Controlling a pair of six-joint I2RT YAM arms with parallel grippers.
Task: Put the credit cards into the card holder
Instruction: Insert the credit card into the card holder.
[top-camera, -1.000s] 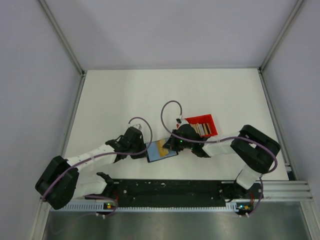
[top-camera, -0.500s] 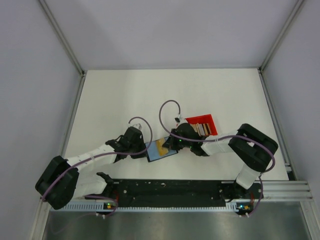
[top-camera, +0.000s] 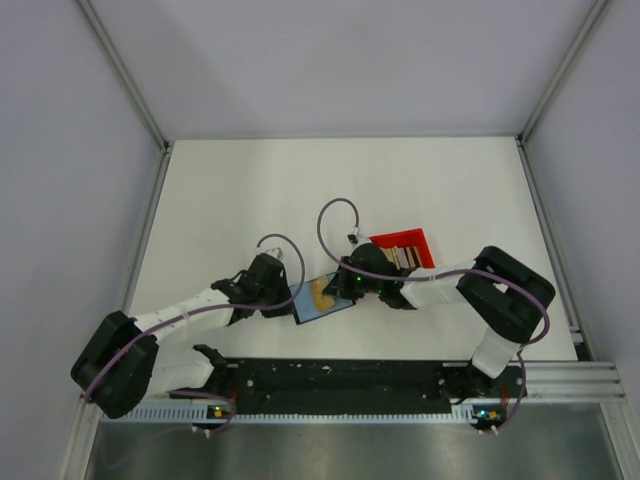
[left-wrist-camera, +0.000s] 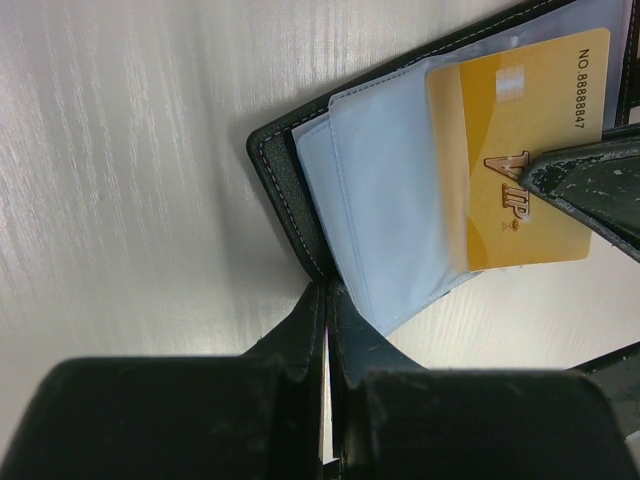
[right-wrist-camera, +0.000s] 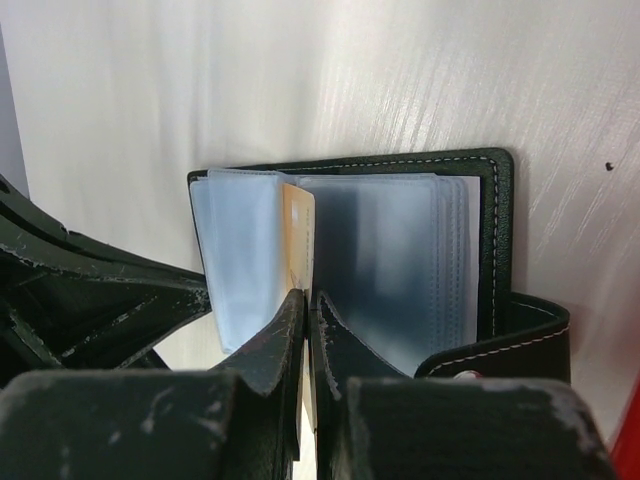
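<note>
Gold card (left-wrist-camera: 520, 150) lies partly tucked under a clear sleeve (left-wrist-camera: 390, 200) of the open holder (left-wrist-camera: 283, 190). The holder rests flat on the table (top-camera: 230, 200) between the two grippers. The right gripper (right-wrist-camera: 308, 300) is clamped on the card's outer end, with the card's edge caught between its fingertips. The left gripper (left-wrist-camera: 326, 295) is pinched tight on the holder's near edge, just beside the sleeve. More cards (top-camera: 402, 258) sit in the red tray (top-camera: 395, 238), close behind the right gripper.

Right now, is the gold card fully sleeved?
Partly: one edge of the gold plastic card lies under the clear sleeve; the rest is bare.
</note>
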